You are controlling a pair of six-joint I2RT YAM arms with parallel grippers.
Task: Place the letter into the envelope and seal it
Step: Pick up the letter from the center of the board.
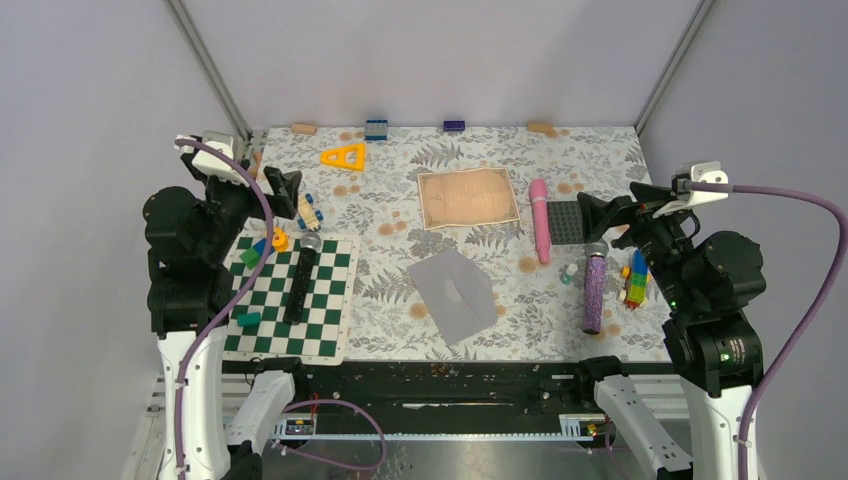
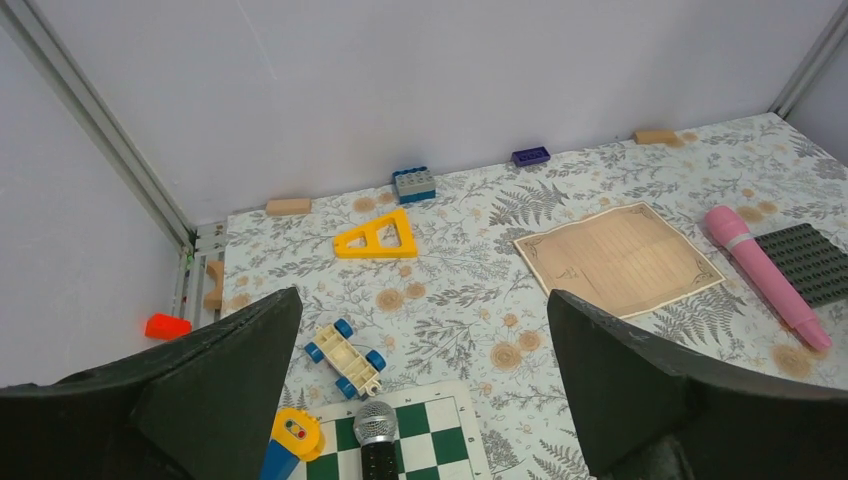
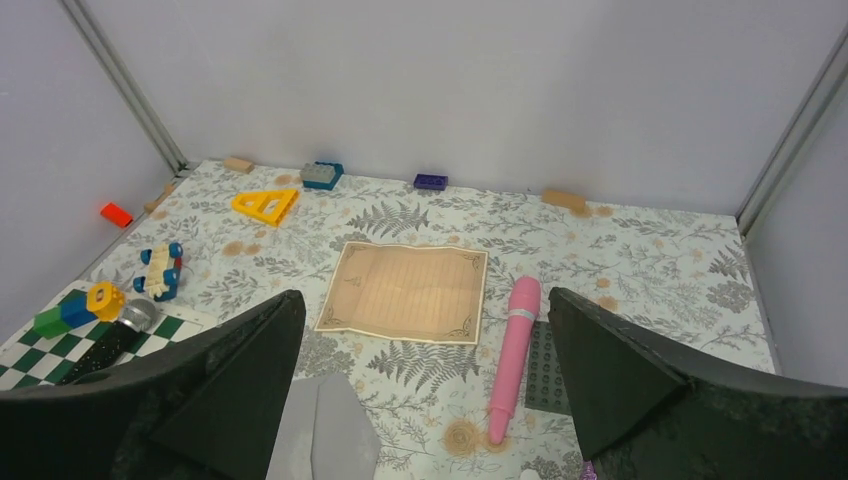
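A: From above, what do we see?

B: We see a fern-patterned table (image 1: 400, 250). The tan letter (image 1: 468, 197) lies flat towards the back, in the middle. The grey envelope (image 1: 452, 294) lies flat and askew nearer the front, apart from the letter. A pink wand (image 1: 540, 220) lies just right of the letter, with a dark studded plate (image 1: 565, 222) beside it. The left gripper (image 1: 285, 192) hangs above the far edge of a green chessboard (image 1: 330, 320), and the right gripper (image 1: 600, 215) hangs by the studded plate. Neither touches anything.

A: And from the left wrist?

B: We see its two black fingers spread wide apart with nothing between them. Below them are a small toy car (image 2: 346, 358) and the head of a microphone (image 2: 375, 422) resting on the chessboard. A yellow triangle (image 2: 378, 236) sits further back, and the letter lies off to the right, beside the wand.

A: From the right wrist?

B: Its fingers also stand wide apart and empty. We see the letter centred between them, well beyond the tips. Part of the envelope shows at the bottom edge, close to the left finger.
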